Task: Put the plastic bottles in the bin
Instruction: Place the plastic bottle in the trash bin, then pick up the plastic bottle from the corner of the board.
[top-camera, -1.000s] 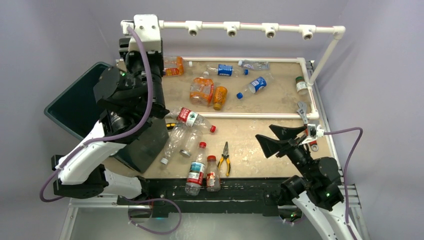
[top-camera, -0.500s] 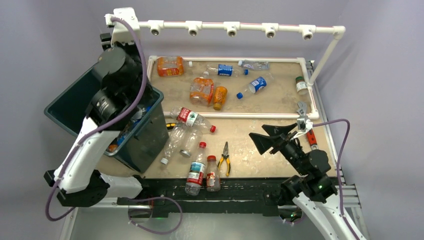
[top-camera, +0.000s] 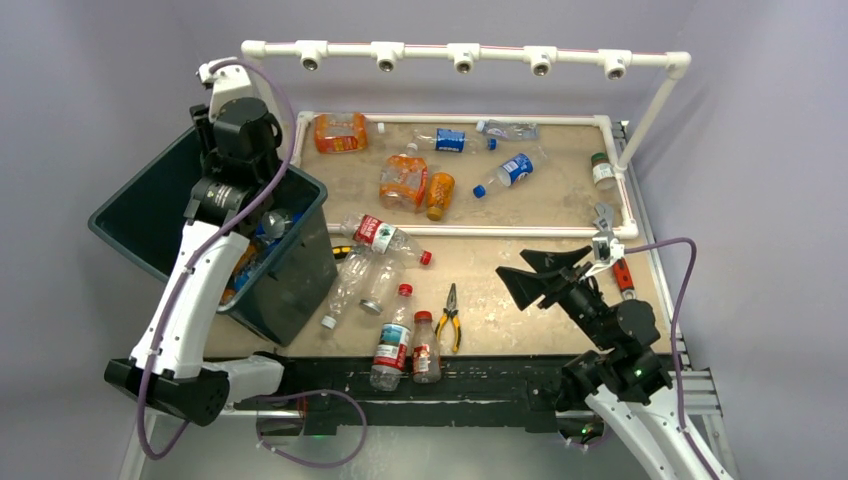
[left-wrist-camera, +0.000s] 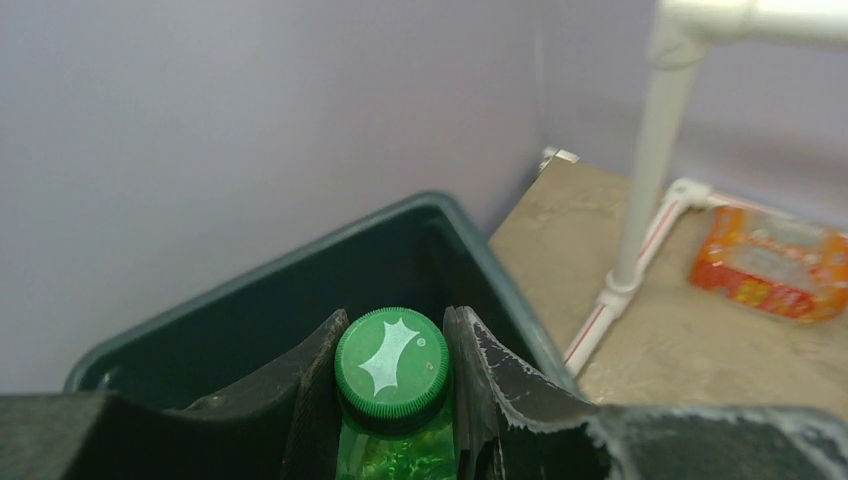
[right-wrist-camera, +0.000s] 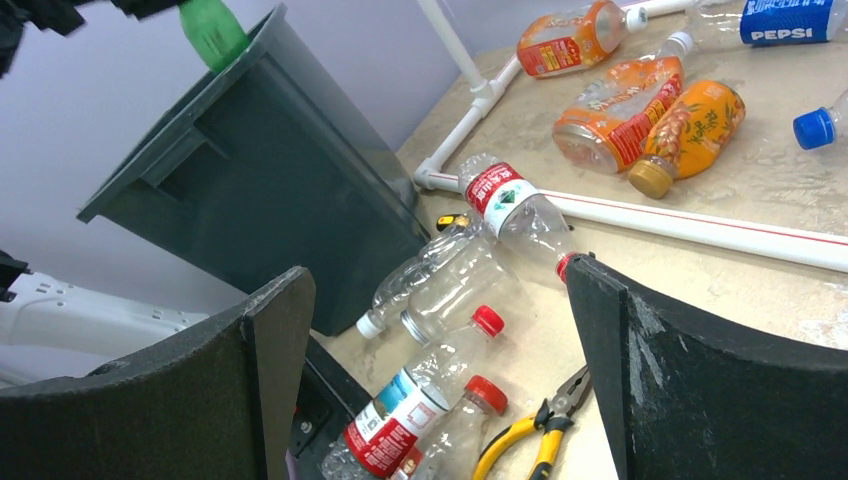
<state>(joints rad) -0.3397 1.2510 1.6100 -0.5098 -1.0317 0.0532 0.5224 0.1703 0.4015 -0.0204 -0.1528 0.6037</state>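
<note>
In the top view the left arm covers part of the bin (top-camera: 150, 215), so the bottles lying inside it cannot be counted, and the left gripper (left-wrist-camera: 394, 325) is hard to make out there. Its wrist view shows it closed to a narrow gap on the neck of a green bottle (left-wrist-camera: 392, 368). The green cap points at the camera, the bottle's body is cut off by the frame edge, and it hangs above the open bin at its far corner. The right gripper (right-wrist-camera: 440, 268) is spread wide and holds nothing, raised over the near right of the surface (top-camera: 520, 215). Twelve plastic bottles lie on the surface. Seven are inside the white pipe frame (top-camera: 520, 231). Five are nearer, beside the bin. One pair of yellow-handled pliers (top-camera: 450, 315) lies among the near ones.
</note>
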